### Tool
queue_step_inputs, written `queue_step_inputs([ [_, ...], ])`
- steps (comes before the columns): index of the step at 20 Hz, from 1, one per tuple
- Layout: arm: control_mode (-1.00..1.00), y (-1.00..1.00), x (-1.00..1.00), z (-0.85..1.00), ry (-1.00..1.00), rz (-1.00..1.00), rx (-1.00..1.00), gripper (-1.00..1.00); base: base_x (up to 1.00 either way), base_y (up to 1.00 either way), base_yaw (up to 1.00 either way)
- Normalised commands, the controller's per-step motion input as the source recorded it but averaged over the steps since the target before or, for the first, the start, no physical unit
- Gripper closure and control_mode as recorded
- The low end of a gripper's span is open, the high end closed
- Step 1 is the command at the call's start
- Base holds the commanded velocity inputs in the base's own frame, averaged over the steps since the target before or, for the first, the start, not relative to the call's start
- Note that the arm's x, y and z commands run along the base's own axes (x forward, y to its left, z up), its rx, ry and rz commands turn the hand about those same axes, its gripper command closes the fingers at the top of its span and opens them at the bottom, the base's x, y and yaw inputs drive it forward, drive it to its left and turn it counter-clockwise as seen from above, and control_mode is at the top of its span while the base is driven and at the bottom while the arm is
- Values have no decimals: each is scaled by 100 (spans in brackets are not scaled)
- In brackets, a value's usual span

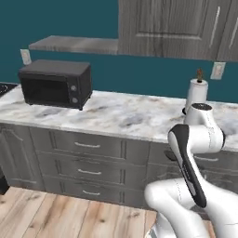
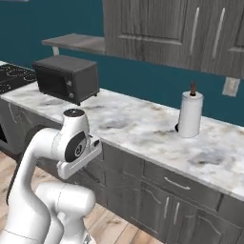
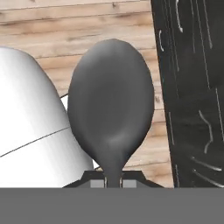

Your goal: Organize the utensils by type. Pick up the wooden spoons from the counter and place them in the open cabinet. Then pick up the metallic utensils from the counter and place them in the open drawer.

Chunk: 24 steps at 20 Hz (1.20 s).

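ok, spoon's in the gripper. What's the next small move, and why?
Probably hold the gripper shut and raise the hand toward the counter. The grey spoon is pinched at its neck, and the hand points down at the wood floor close beside a dark cabinet front. Lifting first should clear that front before any carry.

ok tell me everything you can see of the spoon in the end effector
The spoon is dark grey with a smooth matte look. Its broad oval bowl faces the hand camera, hollow side showing, and narrows to a slim neck. The end effector is shut on that neck; the handle is hidden. It is held in the air over the wooden floor, beside a dark cabinet front.
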Motion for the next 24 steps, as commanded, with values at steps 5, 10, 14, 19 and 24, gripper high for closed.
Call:
queue_step_inputs([
  [5,100,0,0,0,0,0,0,100,-45,-3,100],
  [10,100,0,0,0,0,0,0,100,-39,-1,100],
  [14,100,0,0,0,0,0,0,100,-36,2,100],
  [19,100,0,0,0,0,0,0,100,-21,23,100],
  [24,100,0,0,0,0,0,0,100,39,45,54],
])
